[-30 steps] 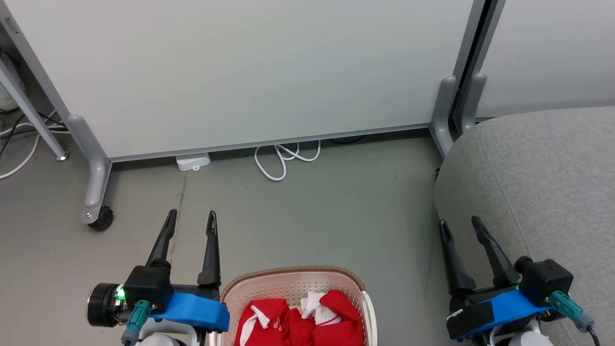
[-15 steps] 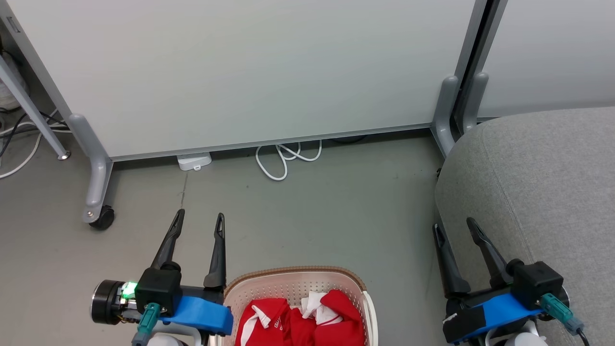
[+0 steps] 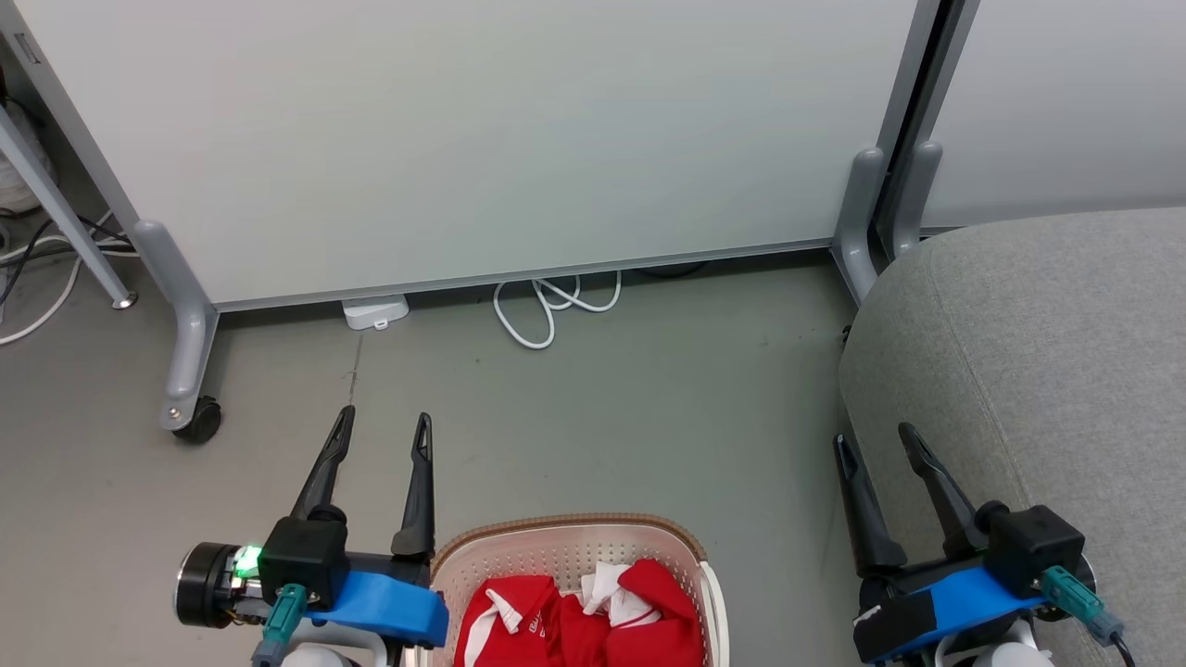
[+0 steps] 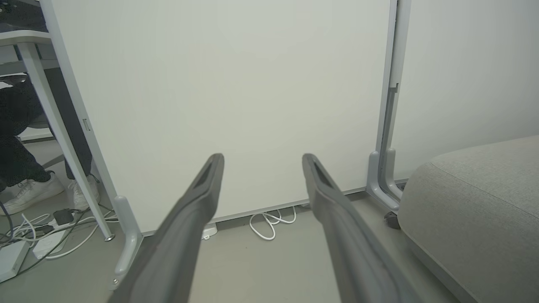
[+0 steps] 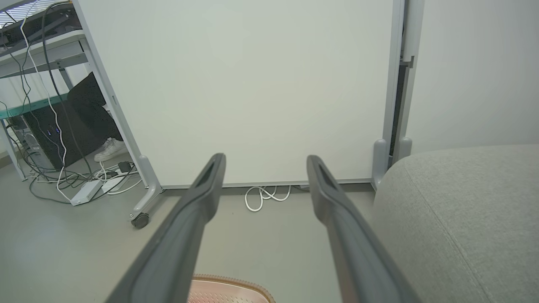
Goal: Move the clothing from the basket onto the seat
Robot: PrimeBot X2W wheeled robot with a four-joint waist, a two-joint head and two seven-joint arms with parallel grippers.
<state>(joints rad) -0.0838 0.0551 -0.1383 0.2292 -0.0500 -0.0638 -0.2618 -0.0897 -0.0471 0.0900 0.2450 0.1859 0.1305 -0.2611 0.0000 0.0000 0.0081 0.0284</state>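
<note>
The red clothing (image 3: 579, 616) with white trim lies bunched in the cream basket (image 3: 556, 542) on the floor at the bottom middle of the head view; the basket's brown rim (image 5: 229, 281) peeks into the right wrist view. The grey seat (image 3: 1038, 352) rises at the right, also in the left wrist view (image 4: 476, 202) and the right wrist view (image 5: 459, 210). My left gripper (image 3: 384, 424) hangs open just left of the basket, nothing between its fingers (image 4: 202, 189). My right gripper (image 3: 873, 438) stands open at the seat's left edge, empty, fingers (image 5: 324, 189) pointing at the panel.
A white partition panel (image 3: 463, 139) on grey castor feet (image 3: 190, 408) closes off the far side. A white cable loop (image 3: 547, 310) and a power strip (image 3: 374, 312) lie at its base. Desk legs, cables and a person's white shoes (image 4: 33, 191) sit at the left.
Both grippers shifted slightly: the left one moved a little right and down the head view, the right one a little left. Both stayed open. The basket and clothing lie as before.
</note>
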